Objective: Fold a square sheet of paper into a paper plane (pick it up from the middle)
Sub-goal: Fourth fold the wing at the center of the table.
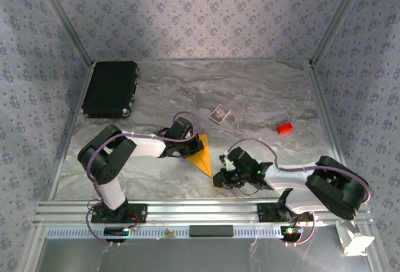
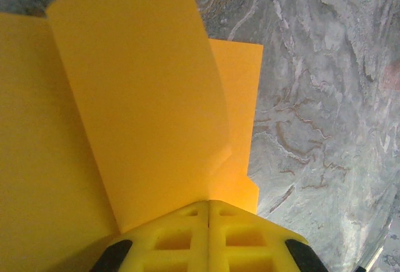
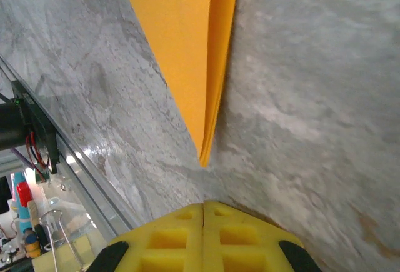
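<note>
Where left tool (image 2: 208,206) pinches — paper (image 2: 137,97) curls.

Folded paper (image 1: 203,155) lay at the near middle of the table (image 1: 262,97), between the two grippers.

The paper's point faced the near edge. The left gripper (image 1: 190,149) sat over the paper's left side, and in the left wrist view its fingertips (image 2: 208,212) touched the sheet, with one flap standing up off it just beyond them. The right gripper (image 1: 220,176) was just to the right of the point and nearer, apart from it. A small card (image 1: 219,114) lay behind the paper. A small block (image 1: 285,128) lay well apart to the right, and a case (image 1: 110,89) sat at the far left corner.
</note>
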`<state>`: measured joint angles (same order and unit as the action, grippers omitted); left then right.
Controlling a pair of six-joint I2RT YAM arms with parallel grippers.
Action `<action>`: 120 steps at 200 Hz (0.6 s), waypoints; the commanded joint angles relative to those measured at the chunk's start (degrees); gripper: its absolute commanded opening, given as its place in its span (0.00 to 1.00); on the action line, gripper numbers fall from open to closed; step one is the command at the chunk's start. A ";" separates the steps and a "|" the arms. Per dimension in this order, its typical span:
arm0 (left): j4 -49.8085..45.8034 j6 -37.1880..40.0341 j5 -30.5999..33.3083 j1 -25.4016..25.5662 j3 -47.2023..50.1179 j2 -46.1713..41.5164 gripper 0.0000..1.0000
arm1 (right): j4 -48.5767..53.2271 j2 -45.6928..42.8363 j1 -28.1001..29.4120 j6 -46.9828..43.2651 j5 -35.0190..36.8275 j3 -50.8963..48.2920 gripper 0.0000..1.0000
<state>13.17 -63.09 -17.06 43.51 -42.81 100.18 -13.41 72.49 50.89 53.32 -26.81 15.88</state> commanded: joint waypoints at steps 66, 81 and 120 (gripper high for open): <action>-4.73 0.47 4.45 -0.40 1.77 1.55 0.00 | 8.03 6.34 -7.20 -5.28 -0.07 15.21 0.01; -4.56 0.43 4.40 -0.40 1.76 1.76 0.00 | 6.37 10.23 -7.30 -4.75 -1.05 17.95 0.01; -4.21 0.34 4.37 -0.35 2.03 1.62 0.00 | 4.43 17.89 -7.43 -3.52 -1.06 20.45 0.01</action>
<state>13.58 -63.09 -16.64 43.51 -42.70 100.18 -9.04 87.57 43.75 49.71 -27.83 35.42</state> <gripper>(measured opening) 0.044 0.051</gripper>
